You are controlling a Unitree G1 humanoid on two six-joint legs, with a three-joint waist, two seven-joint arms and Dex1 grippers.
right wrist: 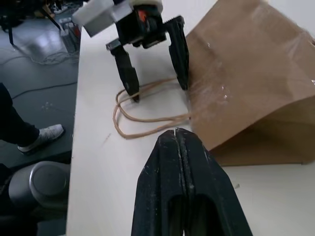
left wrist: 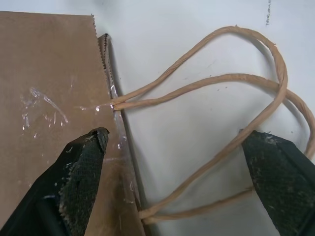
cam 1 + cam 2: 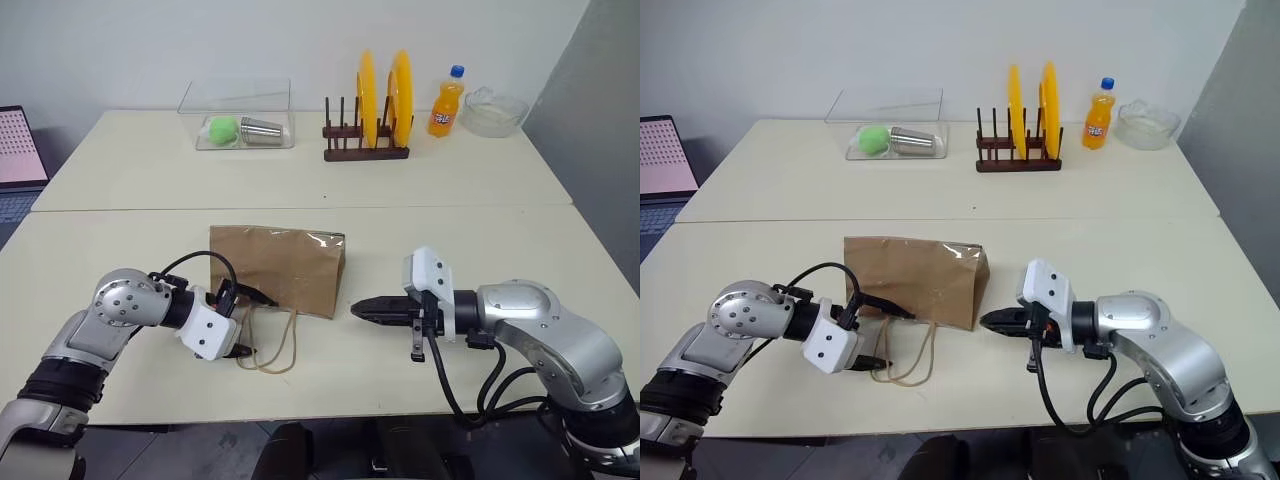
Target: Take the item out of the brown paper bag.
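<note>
The brown paper bag (image 3: 280, 265) lies creased on its side in the middle of the near table, its mouth toward me. Its two tan cord handles (image 3: 275, 345) loop out over the tabletop. My left gripper (image 3: 243, 322) is open at the bag's mouth. In the left wrist view one fingertip (image 2: 91, 147) is over the bag's paper edge and the other (image 2: 268, 157) is among the handle loops (image 2: 236, 78). My right gripper (image 3: 358, 310) is shut with nothing in it, just off the bag's right end and pointing at it. The item is hidden.
At the back stand a clear box (image 3: 240, 128) with a green ball and a metal cup, a rack of yellow plates (image 3: 370, 110), an orange soda bottle (image 3: 445, 102) and a glass bowl (image 3: 493, 112). A laptop (image 3: 20, 150) sits far left. A person's shoe (image 1: 44, 133) shows beside the table.
</note>
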